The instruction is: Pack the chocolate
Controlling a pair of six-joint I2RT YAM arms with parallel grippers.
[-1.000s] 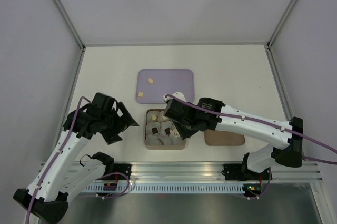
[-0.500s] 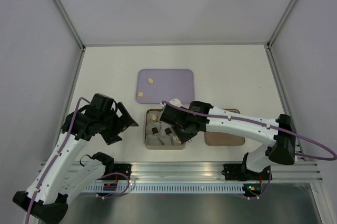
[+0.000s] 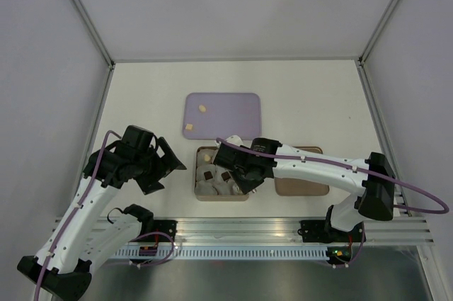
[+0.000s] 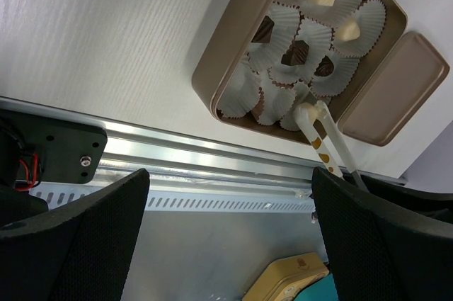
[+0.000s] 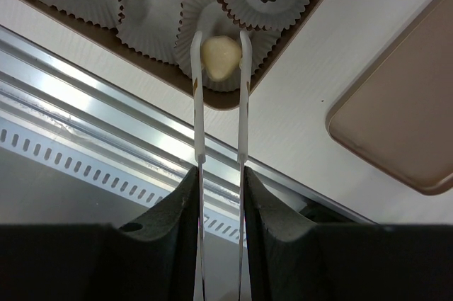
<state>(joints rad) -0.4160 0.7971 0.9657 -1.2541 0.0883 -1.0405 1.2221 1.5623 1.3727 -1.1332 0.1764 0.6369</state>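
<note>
Box (image 3: 212, 198) hemmed in, open table (image 3: 311, 95) beyond
The right arm (image 3: 311, 165) lay across the box from 3 o'clock, over its right half; the lid (image 3: 304, 186) sat at 3, the purple tray (image 3: 233, 113) at 12, the left gripper (image 3: 171, 172) at 9; bare table lay past 1.

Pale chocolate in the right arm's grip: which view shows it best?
Right wrist: the pale chocolate sits mid-frame, pinched between the jaws over a paper cup. Left wrist shows it small and distant. The top view hides it under the right arm.
</note>
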